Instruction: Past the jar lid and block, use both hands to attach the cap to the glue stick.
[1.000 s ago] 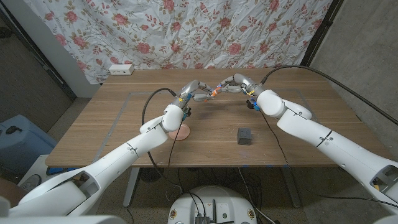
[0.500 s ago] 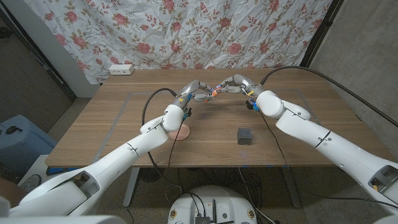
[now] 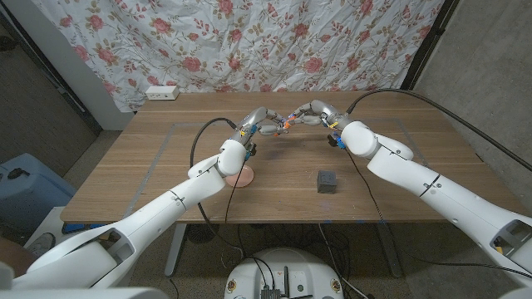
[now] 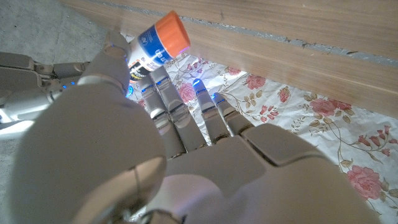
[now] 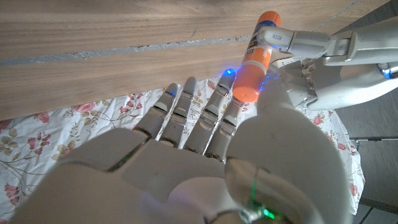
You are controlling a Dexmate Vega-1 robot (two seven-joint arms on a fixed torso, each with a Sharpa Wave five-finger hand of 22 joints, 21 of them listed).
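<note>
Much of the glue stick and the lid sits behind fingers and arm.

In the head view the glue stick (image 3: 287, 124) is a tiny orange speck between the left hand (image 3: 259, 122) and the right hand (image 3: 314, 112); whether its cap is seated cannot be told there. The left wrist view hides the stick's lower body behind that hand's fingers (image 4: 163, 93); its label print is too blurred to read. In the right wrist view the cap (image 5: 249, 78) is in front of the right hand's fingers (image 5: 214, 118). The pink jar lid (image 3: 242, 176) is partly covered by the left arm. The block (image 3: 327, 181) is too small for detail.
</note>
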